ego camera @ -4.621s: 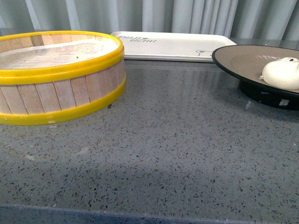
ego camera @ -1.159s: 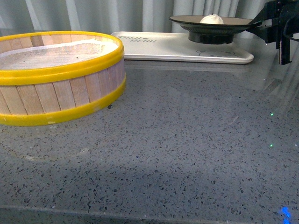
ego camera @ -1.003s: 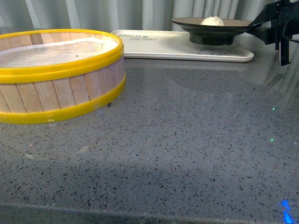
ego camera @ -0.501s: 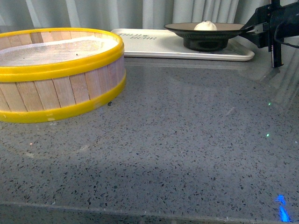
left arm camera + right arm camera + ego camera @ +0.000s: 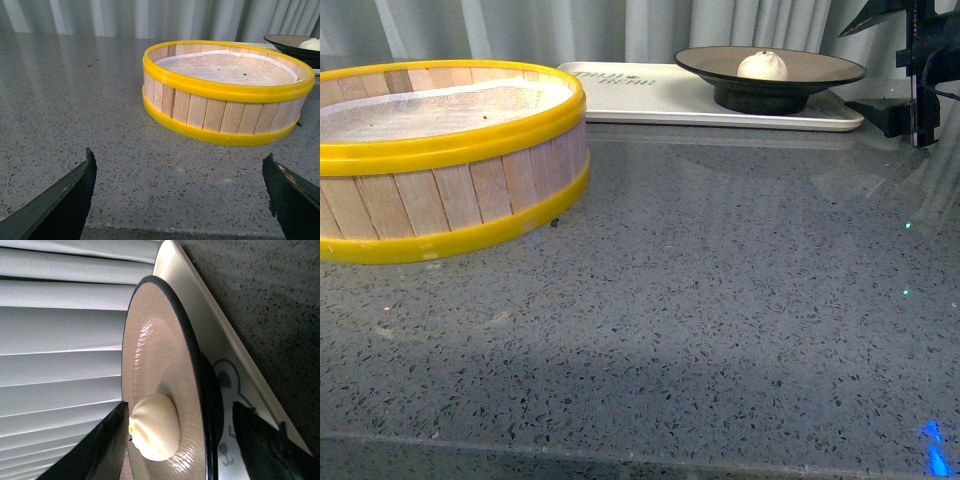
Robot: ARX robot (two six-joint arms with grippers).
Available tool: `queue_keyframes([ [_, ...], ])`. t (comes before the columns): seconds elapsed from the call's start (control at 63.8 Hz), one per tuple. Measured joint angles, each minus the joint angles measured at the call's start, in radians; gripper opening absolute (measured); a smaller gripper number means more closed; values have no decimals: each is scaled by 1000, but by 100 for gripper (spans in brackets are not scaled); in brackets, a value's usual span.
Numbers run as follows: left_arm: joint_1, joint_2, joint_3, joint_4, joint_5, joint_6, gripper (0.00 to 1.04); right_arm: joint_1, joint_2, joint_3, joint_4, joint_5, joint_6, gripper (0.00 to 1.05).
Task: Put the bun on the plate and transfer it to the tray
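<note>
The bun (image 5: pixel 762 66) sits on the plate (image 5: pixel 820 72), a bit left of the dish's middle in the front view, and the plate stands on the right end of the tray (image 5: pixel 660 95) at the far side of the table (image 5: pixel 720 300). The right wrist view shows what the front view hides: the bun's (image 5: pixel 154 434) smooth side close up, the glossy tan inside of the plate (image 5: pixel 150 365), the black foot resting on the tray (image 5: pixel 220 340), and a small bear drawing printed on the tray next to the foot. The front view alone shows the dark lettering on the tray's left end. The right gripper (image 5: pixel 892 62) is beside the plate's right edge, jaws spread wide and apart from the rim, holding nothing; in the right wrist view the two dark fingers (image 5: pixel 107 440) frame the plate without touching it. The left gripper (image 5: pixel 180 195) shows only in the left wrist view, fingers wide apart and empty, low over the table, facing the steamer basket (image 5: pixel 225 90). That view also catches a sliver of the plate (image 5: pixel 287 42) behind the basket. In the front view the basket (image 5: pixel 450 150) sits at the near left, well apart from the tray. Half a second earlier the right gripper was clamped on the plate's rim; now it has let go and the plate rests level on the tray.
</note>
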Motion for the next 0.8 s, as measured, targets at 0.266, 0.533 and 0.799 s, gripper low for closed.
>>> queue_keyframes([
  [0.266, 0, 0, 0, 0, 0, 0, 98, -11, -22, -11, -3, -6, 0, 96],
  [0.533, 0, 0, 0, 0, 0, 0, 98, -15, -121, -145, 52, -2, 0, 96],
  [0.799, 0, 0, 0, 0, 0, 0, 98, -64, -359, -409, 101, 69, -61, 96],
])
